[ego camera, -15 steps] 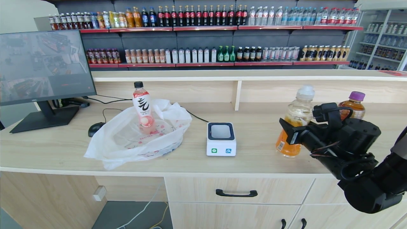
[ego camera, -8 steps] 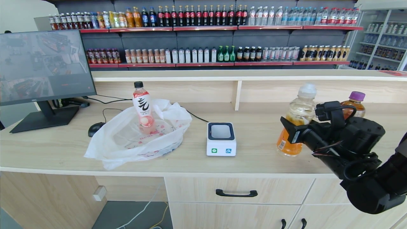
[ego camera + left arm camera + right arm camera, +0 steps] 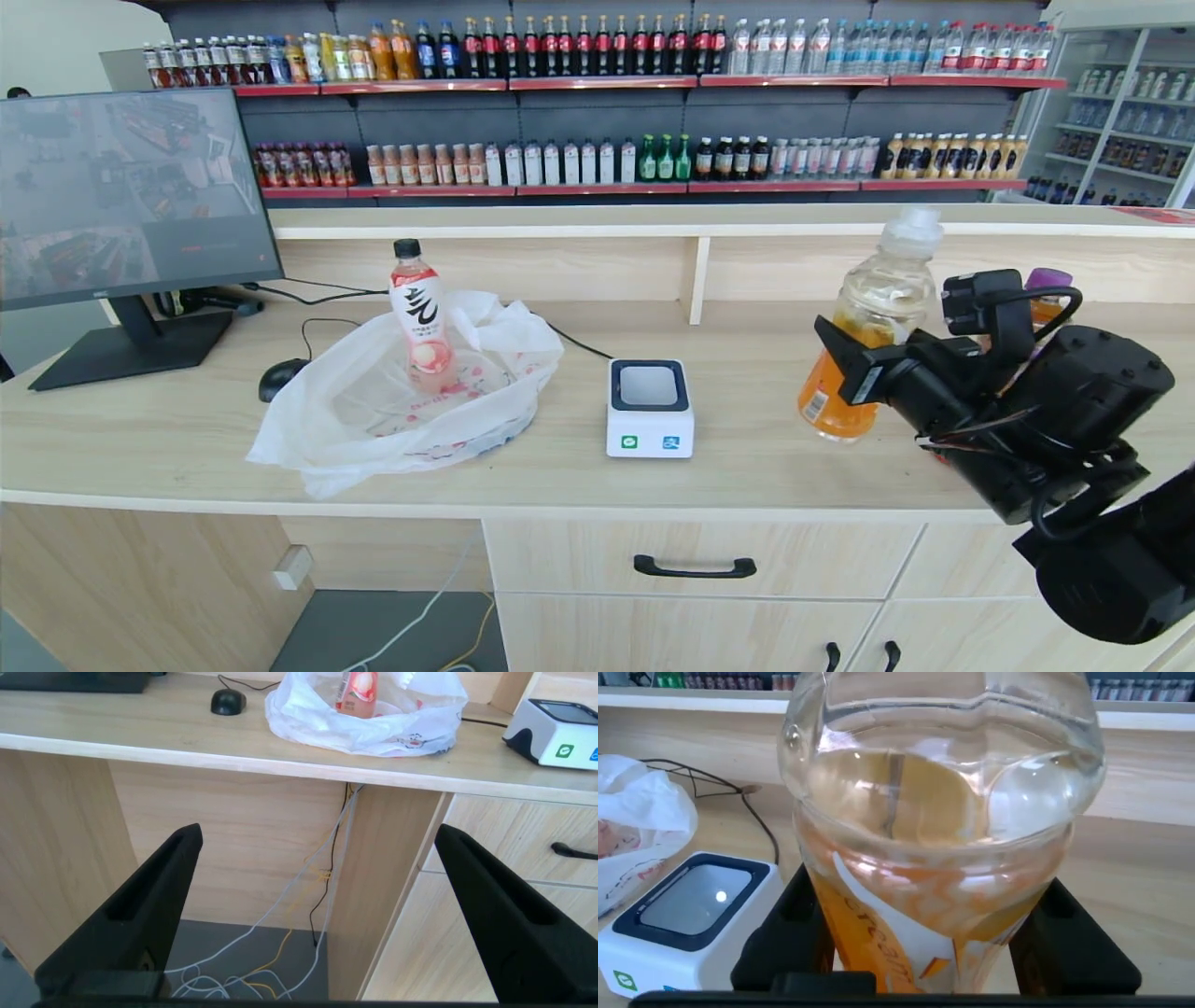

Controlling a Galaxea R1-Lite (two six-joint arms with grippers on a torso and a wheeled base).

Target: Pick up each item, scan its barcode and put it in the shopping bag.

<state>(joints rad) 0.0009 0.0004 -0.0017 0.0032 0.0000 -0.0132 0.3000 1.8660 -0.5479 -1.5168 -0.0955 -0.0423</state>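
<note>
One long wooden counter (image 3: 747,411) spans the scene, backed by two tiers of wall shelves (image 3: 607,84) lined with drinks. One monitor (image 3: 121,187) stands at the counter's left end. Beside it lies one white shopping bag (image 3: 373,420), slumped open, with one pink bottle (image 3: 422,317) standing upright inside it. Three bottles are at the counter in all. The second is the orange bottle (image 3: 882,299), which the right gripper (image 3: 864,364) grasps firmly around its lower half, a finger on each side. It is tilted, cap leaning away, and its base looks clear of the countertop to the right of the scanner. The third, a purple-capped bottle (image 3: 1047,280), stands behind that gripper and is mostly hidden by it. One white scanner (image 3: 650,408), window facing up, sits between the bag and the held bottle. One black mouse (image 3: 280,378) rests just left of the bag. The left gripper (image 3: 318,835) is about level with the counter top, fingers spread wide and holding nothing.
</note>
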